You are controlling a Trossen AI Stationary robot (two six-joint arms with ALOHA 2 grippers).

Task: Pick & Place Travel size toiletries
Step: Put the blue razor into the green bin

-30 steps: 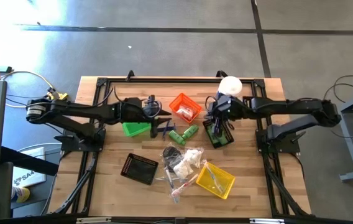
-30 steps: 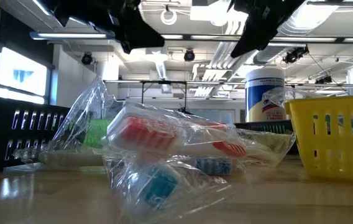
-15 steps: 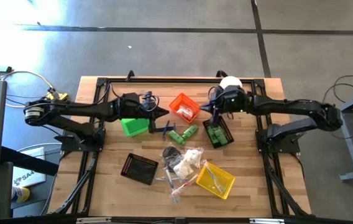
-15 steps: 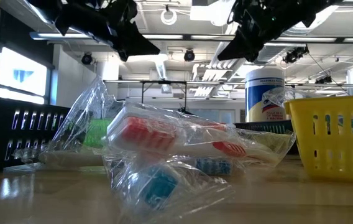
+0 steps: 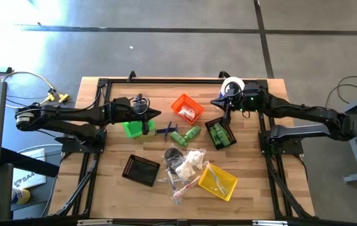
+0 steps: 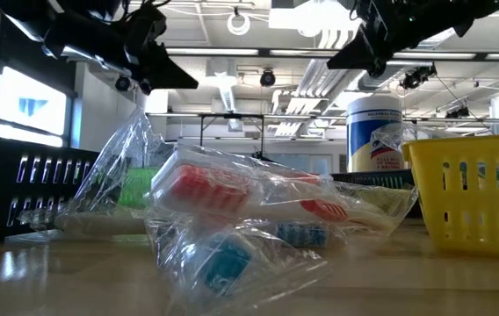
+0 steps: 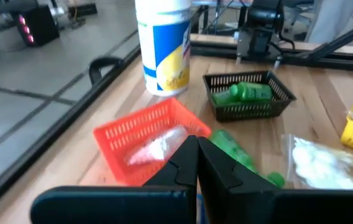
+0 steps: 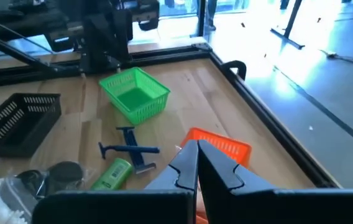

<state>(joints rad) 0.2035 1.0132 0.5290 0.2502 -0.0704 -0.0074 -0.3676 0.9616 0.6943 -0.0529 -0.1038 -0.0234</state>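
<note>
Above the table's left half, the left gripper [image 5: 155, 114] hangs over the green bin [image 5: 137, 129], its fingers pressed together on nothing; the right gripper [image 5: 217, 103], likewise closed and empty, hangs between the orange bin [image 5: 187, 108] and the white-lidded canister [image 5: 232, 85]. Travel size toiletries lie scattered: two green tubes [image 5: 185, 135] and two blue razors [image 8: 130, 150] on bare wood at mid-table, more green tubes in the black bin [image 5: 220, 134] to the right, white packets [image 5: 192, 161] and clear-wrapped sticks [image 6: 249, 197] heaped nearer, beside the yellow bin [image 5: 218, 181]. A second black bin [image 5: 141, 170] sits at near left. The step in hand appears to be choosing the next item. To do it well, a gripper should spread its fingers before descending and take a single loose tube across its narrow width, clear of the bin walls. Work surface: pale wooden planks framed by dark rails [image 5: 106, 82]. Room: grey concrete floor, ceiling lights and ducting, bright windows at left.
</note>
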